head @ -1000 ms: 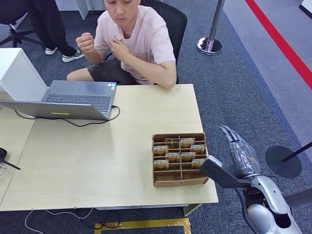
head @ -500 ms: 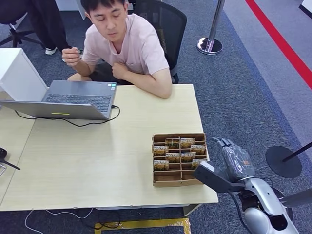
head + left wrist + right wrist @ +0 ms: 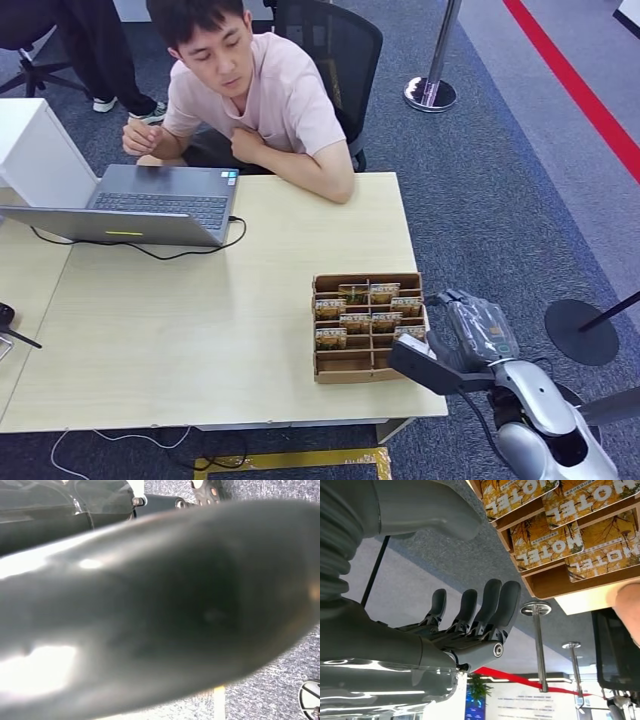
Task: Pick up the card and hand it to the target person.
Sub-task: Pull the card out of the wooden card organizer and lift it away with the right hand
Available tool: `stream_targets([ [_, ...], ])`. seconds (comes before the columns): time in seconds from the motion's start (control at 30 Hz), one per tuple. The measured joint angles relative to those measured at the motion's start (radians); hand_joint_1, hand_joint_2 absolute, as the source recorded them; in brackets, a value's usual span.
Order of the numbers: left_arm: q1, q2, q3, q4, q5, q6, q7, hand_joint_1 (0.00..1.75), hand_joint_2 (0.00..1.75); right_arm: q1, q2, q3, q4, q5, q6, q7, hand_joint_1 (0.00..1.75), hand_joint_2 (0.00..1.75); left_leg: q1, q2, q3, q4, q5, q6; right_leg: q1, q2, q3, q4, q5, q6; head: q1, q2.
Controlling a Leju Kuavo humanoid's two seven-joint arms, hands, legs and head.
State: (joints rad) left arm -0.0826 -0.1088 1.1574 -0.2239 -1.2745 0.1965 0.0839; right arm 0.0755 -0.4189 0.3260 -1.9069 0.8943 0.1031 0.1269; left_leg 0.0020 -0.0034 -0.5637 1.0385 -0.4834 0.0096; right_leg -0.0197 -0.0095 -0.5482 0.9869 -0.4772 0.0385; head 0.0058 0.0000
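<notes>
Head view: right robot hand (image 3: 472,330) has dropped and slid in toward the card box (image 3: 368,327) at the desk (image 3: 189,320) right edge, so reach is under way; person (image 3: 256,90) has leaned toward the laptop (image 3: 151,205). Right wrist view: fingers (image 3: 486,610) apart, holding nothing, cards (image 3: 546,542) sit in their slots nearby, open floor beside the desk.

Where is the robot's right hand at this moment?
In the head view, the right hand is open at the table's right edge, just right of the cardboard card box.
</notes>
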Motion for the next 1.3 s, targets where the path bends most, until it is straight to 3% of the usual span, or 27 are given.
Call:
stream_targets([
  [0.43, 0.000, -0.005, 0.000, 0.000, 0.000, 0.000, 0.005, 0.00, 0.00, -0.075, -0.061, 0.055, 0.034, -0.021, 0.051, 0.011, 0.83, 1.75, 0.000, 0.000, 0.000, 0.000, 0.000, 0.000, 0.000, 0.000, 0.000, 0.000, 0.000, 0.000, 0.000, 0.000],
  [0.7, 0.000, -0.006, 0.000, 0.000, 0.000, 0.000, 0.006, 0.00, 0.00, -0.100, -0.093, 0.087, 0.051, -0.059, 0.087, 0.022, 1.22, 1.75, 0.000, 0.000, 0.000, 0.000, 0.000, 0.000, 0.000, 0.000, 0.000, 0.000, 0.000, 0.000, 0.000, 0.000],
  [1.03, 0.000, -0.006, 0.000, 0.000, 0.000, 0.000, 0.006, 0.00, 0.00, -0.113, -0.127, 0.112, 0.053, -0.090, 0.098, 0.026, 1.06, 1.75, 0.000, 0.000, 0.000, 0.000, 0.000, 0.000, 0.000, 0.000, 0.000, 0.000, 0.000, 0.000, 0.000, 0.000],
  [1.3, 0.000, -0.006, 0.000, 0.000, 0.000, 0.000, 0.006, 0.00, 0.00, -0.148, -0.142, 0.140, 0.061, -0.127, 0.112, 0.027, 0.68, 1.75, 0.000, 0.000, 0.000, 0.000, 0.000, 0.000, 0.000, 0.000, 0.000, 0.000, 0.000, 0.000, 0.000, 0.000],
])
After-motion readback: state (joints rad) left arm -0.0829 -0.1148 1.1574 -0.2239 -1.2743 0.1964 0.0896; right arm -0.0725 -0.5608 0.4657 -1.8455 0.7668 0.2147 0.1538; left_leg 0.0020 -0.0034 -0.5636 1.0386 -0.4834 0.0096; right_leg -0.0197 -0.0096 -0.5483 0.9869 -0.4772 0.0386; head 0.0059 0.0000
